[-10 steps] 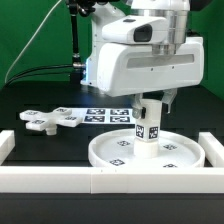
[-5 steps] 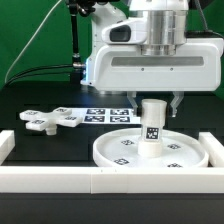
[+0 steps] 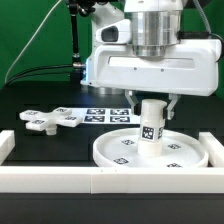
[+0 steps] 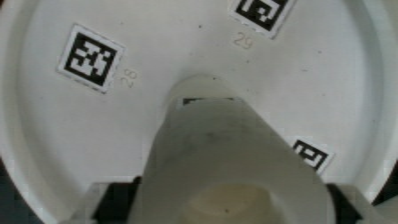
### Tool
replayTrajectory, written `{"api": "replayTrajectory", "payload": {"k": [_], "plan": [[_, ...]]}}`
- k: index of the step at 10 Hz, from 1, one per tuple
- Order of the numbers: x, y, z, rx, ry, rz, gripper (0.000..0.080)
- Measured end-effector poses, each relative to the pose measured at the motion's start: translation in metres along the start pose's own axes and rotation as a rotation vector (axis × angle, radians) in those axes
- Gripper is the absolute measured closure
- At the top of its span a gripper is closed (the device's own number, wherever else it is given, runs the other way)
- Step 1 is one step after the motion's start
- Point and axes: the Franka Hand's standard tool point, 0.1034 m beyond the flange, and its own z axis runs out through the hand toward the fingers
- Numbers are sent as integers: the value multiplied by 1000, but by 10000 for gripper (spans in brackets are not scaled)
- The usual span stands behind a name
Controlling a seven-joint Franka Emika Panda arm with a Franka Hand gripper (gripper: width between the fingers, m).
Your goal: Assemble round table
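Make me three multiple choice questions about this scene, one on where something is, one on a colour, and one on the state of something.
1. Where does the cross-shaped base lie?
A. on the table, to the exterior view's left of the round disc
B. on top of the round disc
C. held up in the air

2. What colour is the table's surface?
A. white
B. black
C. red

3. How is the leg placed?
A. lying on its side
B. hanging clear of the round disc
C. standing upright on the round disc

Answers:
1 A: the cross-shaped base rests flat on the table beside the round disc, apart from it.
2 B: the bare surface around the parts is black.
3 C: the leg's lower end meets the floor of the round disc in both views.
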Motion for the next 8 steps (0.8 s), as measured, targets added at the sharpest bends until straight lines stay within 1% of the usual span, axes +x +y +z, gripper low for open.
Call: {"api": "replayTrajectory", "payload": {"k": [2,3,5,6,8], "plan": [[1,1,0,10,-8,160,390],[3,5,1,27,-21,281,390],[4,9,2,77,-67,551,390],[4,9,2,88,-82,655,390],[4,9,3,132,-112,842,390]]}}
